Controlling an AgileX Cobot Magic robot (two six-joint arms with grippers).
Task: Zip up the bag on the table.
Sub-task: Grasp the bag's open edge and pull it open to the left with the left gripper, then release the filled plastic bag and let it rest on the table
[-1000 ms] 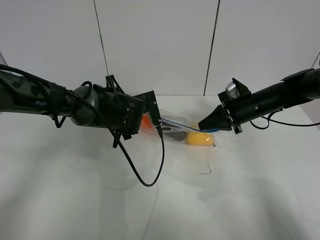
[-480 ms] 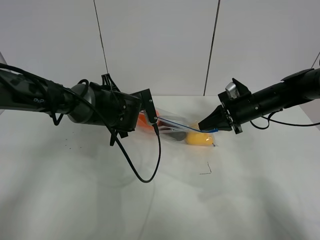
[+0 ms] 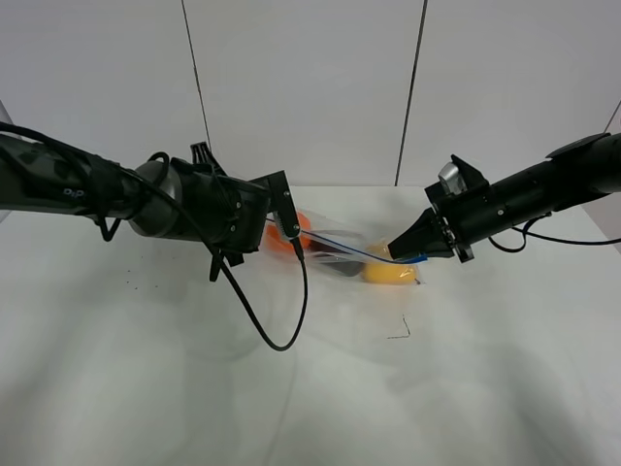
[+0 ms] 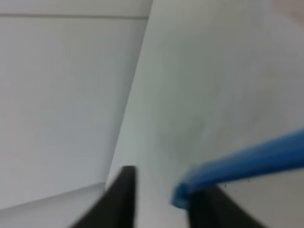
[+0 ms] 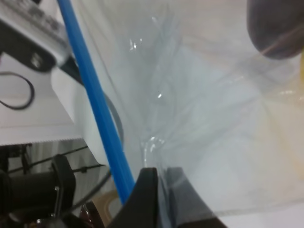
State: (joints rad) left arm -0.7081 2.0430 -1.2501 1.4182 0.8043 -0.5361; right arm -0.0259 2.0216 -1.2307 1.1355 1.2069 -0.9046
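Note:
The clear bag [image 3: 335,254] hangs stretched between my two grippers, low over the white table [image 3: 194,388]. Orange [image 3: 303,222], dark purple [image 3: 340,265] and yellow [image 3: 388,273] fruit show through it. Its blue zip strip [image 3: 354,249] runs along the upper edge. My left gripper [image 3: 291,236] is at the strip's left end. In the left wrist view the left gripper [image 4: 164,183] has a narrow gap between its jaws, and the strip's end [image 4: 247,159] lies against one finger. My right gripper [image 3: 396,250] pinches the bag's right end; in the right wrist view [image 5: 161,173] it is shut on the plastic [image 5: 199,95] beside the strip [image 5: 90,80].
A black cable [image 3: 281,330] loops down from the left arm onto the table in front of the bag. A small black mark [image 3: 399,330] lies on the table near the bag. A white panelled wall [image 3: 310,87] stands behind.
My left gripper has moved slightly left along the blue strip to its left end. The bag is pulled tighter and more orange fruit shows. The right gripper has barely moved.

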